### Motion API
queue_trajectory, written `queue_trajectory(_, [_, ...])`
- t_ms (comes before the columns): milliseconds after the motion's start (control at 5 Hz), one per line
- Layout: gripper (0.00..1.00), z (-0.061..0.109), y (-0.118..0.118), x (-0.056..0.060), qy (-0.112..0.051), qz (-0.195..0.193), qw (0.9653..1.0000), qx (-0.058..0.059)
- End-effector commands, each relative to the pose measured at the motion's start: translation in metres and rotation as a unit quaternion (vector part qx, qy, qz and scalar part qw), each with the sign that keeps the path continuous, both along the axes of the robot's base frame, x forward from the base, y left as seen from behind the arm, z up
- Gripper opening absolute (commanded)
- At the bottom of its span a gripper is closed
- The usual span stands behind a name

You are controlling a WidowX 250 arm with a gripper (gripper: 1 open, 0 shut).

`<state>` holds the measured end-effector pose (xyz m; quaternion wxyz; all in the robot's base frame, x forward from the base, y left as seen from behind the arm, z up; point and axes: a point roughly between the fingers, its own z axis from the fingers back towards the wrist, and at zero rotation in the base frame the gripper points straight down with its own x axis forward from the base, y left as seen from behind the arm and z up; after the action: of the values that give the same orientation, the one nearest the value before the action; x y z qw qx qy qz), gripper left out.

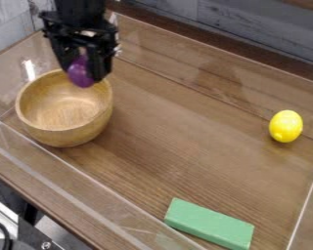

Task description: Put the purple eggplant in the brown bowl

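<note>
No writing or brand could be read on the brown bowl [48, 122], the green block [209, 224] or the yellow lemon [286, 126]; the purple eggplant [79, 72] hung with its long axis close to upright, its lower end pointing towards six o'clock. The claw [79, 61] was clenched on the eggplant, holding it over the bowl's rim at about one o'clock; the bowl sat at nine o'clock in the view, the lemon at three, the block at five.

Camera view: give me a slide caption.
The gripper holds the purple eggplant above the brown bowl, with a lemon and green block to one side.
</note>
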<state>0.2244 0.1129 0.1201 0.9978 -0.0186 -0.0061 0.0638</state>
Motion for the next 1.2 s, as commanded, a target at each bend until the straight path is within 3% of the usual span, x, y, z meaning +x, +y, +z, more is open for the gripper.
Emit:
queue_trajectory(0, [0.00, 0.000, 0.011, 0.001, -0.015, 0.001, 0.9998, 0.014])
queue_trajectory(1000, [0.00, -0.037, 0.018, -0.003, 0.013, 0.018, 0.9996, 0.015])
